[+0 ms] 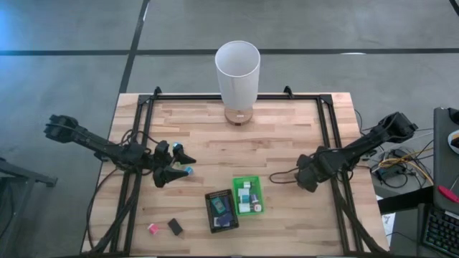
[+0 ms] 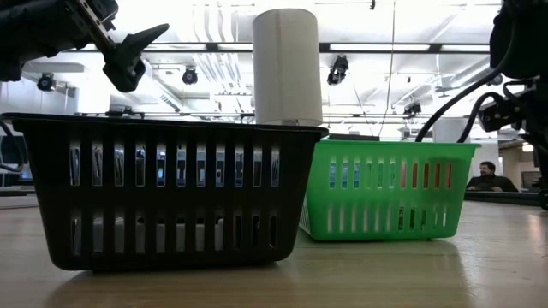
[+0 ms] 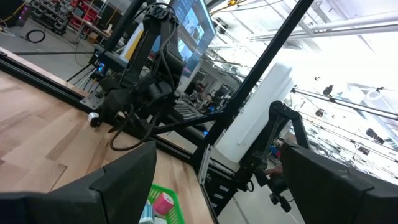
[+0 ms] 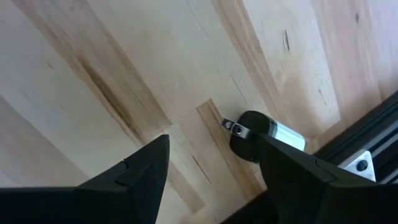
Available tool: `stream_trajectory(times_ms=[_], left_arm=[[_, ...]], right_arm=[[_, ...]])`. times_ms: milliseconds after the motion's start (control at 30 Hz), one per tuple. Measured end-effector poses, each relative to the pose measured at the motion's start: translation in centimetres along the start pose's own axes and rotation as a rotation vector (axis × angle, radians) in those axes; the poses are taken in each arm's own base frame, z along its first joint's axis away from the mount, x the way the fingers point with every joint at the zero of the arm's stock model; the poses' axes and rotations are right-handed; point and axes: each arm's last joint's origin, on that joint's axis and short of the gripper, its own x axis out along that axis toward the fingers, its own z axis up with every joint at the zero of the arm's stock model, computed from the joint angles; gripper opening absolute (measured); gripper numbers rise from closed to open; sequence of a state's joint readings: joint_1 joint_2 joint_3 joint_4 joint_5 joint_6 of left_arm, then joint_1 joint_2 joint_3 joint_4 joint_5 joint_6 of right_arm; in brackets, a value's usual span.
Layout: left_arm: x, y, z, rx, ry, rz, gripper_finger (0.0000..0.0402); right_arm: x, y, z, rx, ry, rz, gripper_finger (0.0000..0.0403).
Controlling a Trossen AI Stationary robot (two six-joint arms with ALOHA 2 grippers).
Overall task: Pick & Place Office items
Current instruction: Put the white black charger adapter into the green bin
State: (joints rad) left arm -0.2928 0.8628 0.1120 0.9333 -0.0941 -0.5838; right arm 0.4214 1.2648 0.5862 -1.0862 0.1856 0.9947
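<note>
High view alone shows pink block [image 1: 152,228].

A wooden table [image 1: 272,136] is being viewed from straight above, with a tall white cylinder [image 1: 237,72] standing at its far edge. Near the front edge, a black tray [image 1: 221,211] and a green tray [image 1: 247,196] are lying side by side, small items being held in each. A pink block [image 1: 152,228] and a black block [image 1: 175,227] are resting left of the trays. The left gripper [image 1: 181,163] is being held open left of the trays, possibly above the table, while the right gripper [image 1: 301,176] is lying to their right.
</note>
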Motion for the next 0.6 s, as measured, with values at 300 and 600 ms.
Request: stream_trajectory(times_ms=[300,600], left_arm=[[0.00,0.00,0.00,0.000,0.000,0.000,0.0340],[0.00,0.00,0.00,0.000,0.000,0.000,0.0340]], right_arm=[[0.33,0.00,-0.08,-0.087,-0.002,0.004,0.0212],[0.12,0.13,0.04,-0.273,-0.009,0.014,0.0210]])
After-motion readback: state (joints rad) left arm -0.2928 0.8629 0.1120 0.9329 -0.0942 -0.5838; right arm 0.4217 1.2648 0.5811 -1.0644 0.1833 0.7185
